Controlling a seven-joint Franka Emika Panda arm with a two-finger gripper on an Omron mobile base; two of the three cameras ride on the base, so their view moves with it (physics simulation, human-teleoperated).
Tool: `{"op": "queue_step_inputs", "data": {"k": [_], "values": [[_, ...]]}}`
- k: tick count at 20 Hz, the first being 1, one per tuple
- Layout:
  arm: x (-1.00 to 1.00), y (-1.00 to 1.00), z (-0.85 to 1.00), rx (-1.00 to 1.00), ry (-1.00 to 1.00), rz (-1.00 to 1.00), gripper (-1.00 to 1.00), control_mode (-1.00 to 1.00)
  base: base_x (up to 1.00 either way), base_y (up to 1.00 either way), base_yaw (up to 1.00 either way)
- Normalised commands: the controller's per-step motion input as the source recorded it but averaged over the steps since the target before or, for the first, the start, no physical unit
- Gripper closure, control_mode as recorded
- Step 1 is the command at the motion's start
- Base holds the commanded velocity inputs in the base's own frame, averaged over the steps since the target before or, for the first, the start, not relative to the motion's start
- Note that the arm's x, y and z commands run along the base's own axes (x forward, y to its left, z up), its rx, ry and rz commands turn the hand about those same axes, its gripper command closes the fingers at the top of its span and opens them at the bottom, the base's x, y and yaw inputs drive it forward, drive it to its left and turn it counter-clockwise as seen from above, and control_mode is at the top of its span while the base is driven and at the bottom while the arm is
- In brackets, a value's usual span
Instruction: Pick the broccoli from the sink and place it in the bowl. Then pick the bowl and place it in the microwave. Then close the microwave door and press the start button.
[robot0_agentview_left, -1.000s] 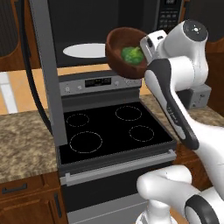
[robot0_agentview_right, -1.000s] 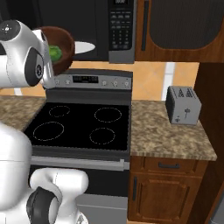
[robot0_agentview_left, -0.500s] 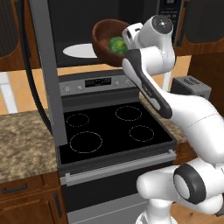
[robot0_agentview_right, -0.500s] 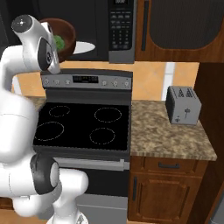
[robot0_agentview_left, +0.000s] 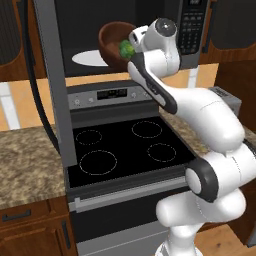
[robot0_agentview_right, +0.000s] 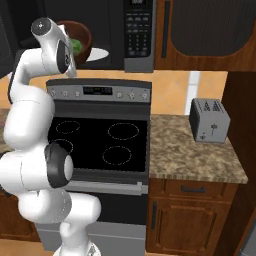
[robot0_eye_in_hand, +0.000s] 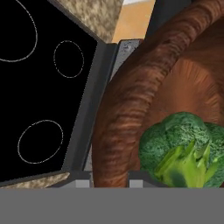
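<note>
The claw (robot0_agentview_left: 131, 46) grips the rim of the bowl (robot0_agentview_left: 112, 42), tilted, with the broccoli (robot0_agentview_left: 125, 48) inside, at the open mouth of the microwave (robot0_agentview_left: 195, 30) beside its white turntable (robot0_agentview_left: 87, 57). Below lies the black stove (robot0_agentview_left: 120, 150), flanked by speckled worktop (robot0_agentview_right: 195, 155) bearing a toaster (robot0_agentview_right: 209, 120).

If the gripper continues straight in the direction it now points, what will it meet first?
The gripper points down past the bowl that it holds by the rim, broccoli inside. Beyond the bowl, the line probably ends on the stove below, near its control panel. Depth is unclear, so this is a guess.
</note>
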Motion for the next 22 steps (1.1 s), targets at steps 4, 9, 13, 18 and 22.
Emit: {"op": "queue_step_inputs", "data": {"k": [4,9,13,18,22], "values": [[0.99,0.23,0.01,-0.01,0.03,0.00,1.00,-1.00,0.00,0.00,0.00],[0.88,0.10,0.02,-0.04,0.01,0.01,1.00,-1.00,0.00,0.00,0.00],[0.28,0.09,-0.02,-0.08,0.00,0.05,-1.00,-1.00,0.00,0.00,0.00],[0.13,0.18,-0.27,-0.09,-0.01,0.03,-1.00,-1.00,0.00,0.00,0.00],[-0.12,0.00,-0.20,-0.06,-0.11,0.01,-1.00,-1.00,0.00,0.00,0.00]]}}
